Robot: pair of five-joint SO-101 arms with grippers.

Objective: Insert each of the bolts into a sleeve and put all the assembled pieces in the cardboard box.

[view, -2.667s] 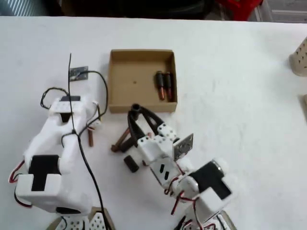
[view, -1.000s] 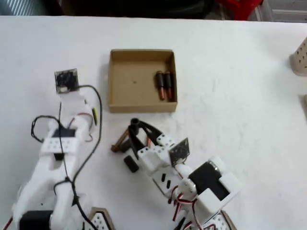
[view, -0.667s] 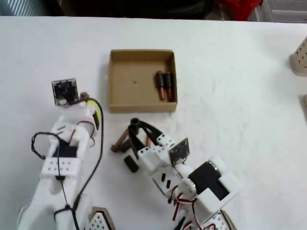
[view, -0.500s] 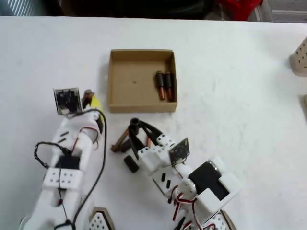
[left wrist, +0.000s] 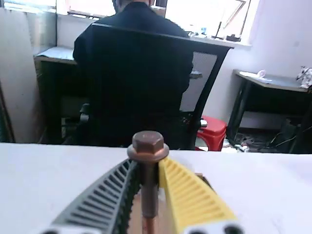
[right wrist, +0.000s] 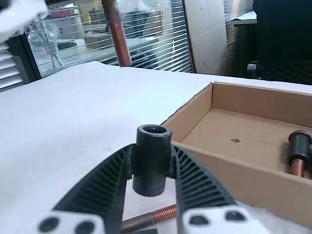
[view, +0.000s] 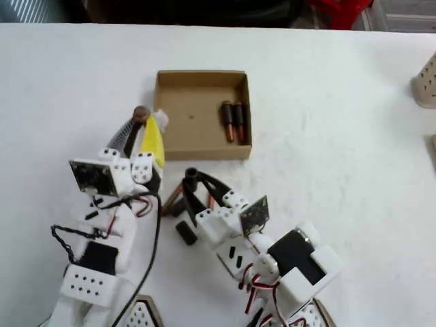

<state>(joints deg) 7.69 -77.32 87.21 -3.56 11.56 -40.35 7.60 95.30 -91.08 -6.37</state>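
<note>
left arm (view: 95,259): reaches forward from the near table edge, wrist raised | left gripper (view: 142,120): black and yellow fingers clamp a bolt (left wrist: 148,146), its head past the fingertips | right arm (view: 286,262): low, angled leftward | right gripper (right wrist: 151,158): fingers clamp a sleeve (right wrist: 152,141), upright

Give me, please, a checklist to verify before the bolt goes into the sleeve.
1. Left gripper shut on bolt: ok.
2. Right gripper shut on sleeve: ok.
3. Sleeve upright, opening upward: ok.
4. Bolt shank pointing down: ok.
5. Bolt above the sleeve: not ok, it hangs beside the box, away from the sleeve.
6. Free room in box: ok.
</note>
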